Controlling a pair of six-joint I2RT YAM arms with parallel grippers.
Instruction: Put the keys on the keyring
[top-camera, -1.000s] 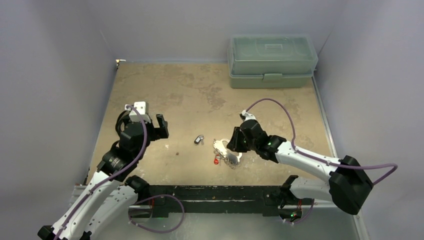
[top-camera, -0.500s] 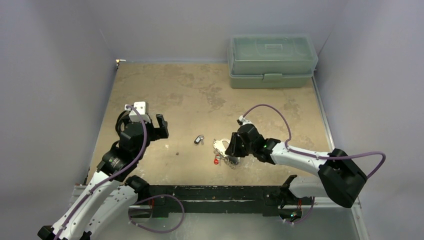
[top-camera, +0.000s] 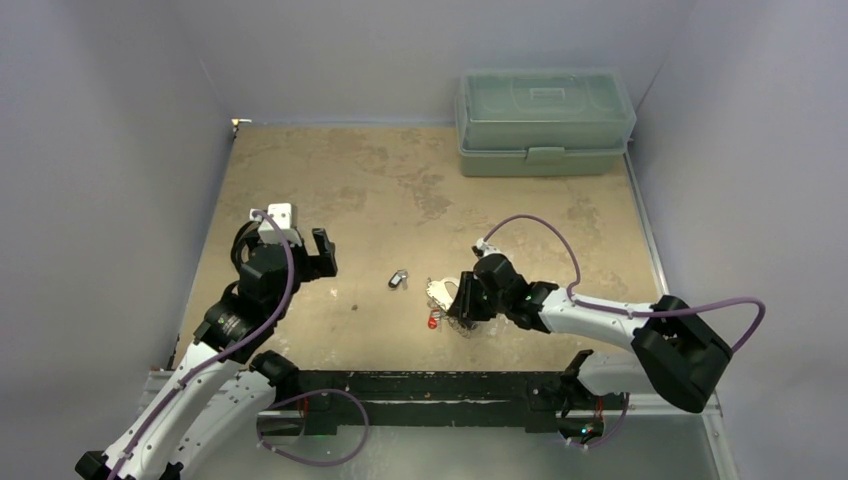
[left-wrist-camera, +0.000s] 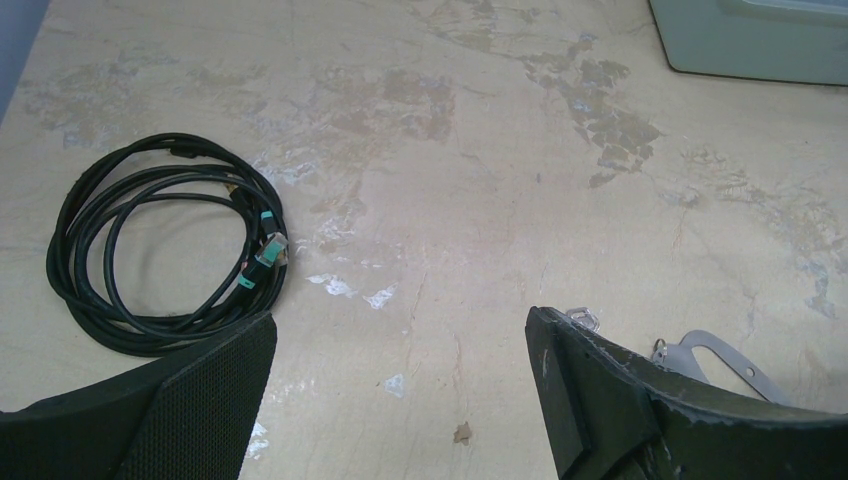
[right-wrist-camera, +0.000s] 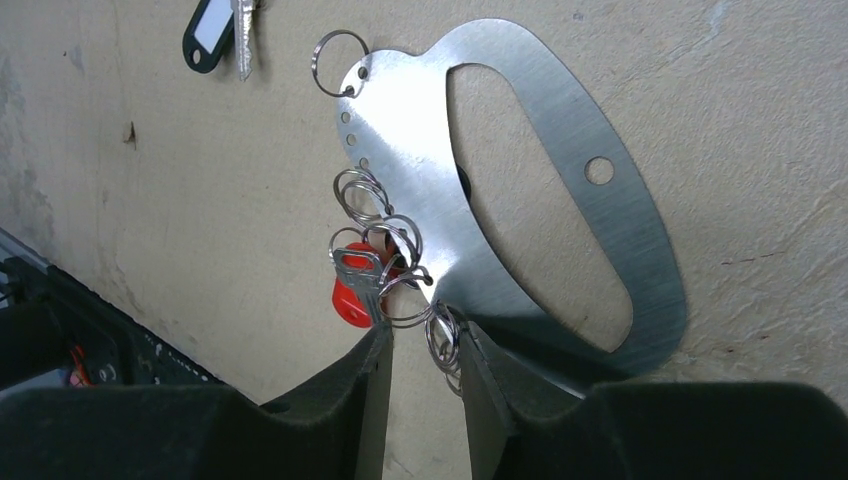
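The right gripper (right-wrist-camera: 425, 375) sits at the bottom of its wrist view. Its fingers (right-wrist-camera: 330, 400) are drawn close, with only a narrow slit between them. A small split ring (right-wrist-camera: 443, 340) lies at the slit's mouth, and I cannot tell whether it is pinched. The keyring (right-wrist-camera: 400, 130) lies flat on the table (top-camera: 330, 170), filling the centre and right of that view, its looped edge to the left. A red key (right-wrist-camera: 350, 300) and a silver key (right-wrist-camera: 358, 272) lie among the rings at that edge, just above the fingertips. The dark-headed key (right-wrist-camera: 205, 35) lies apart at the upper left.

In the top view the left gripper (top-camera: 322, 256) is at centre left, well apart from the keyring — wide open, holding nothing. A coiled cable (left-wrist-camera: 150, 250) lies at the left of its wrist view. A green box (top-camera: 545, 120) stands at the upper right of the top view.
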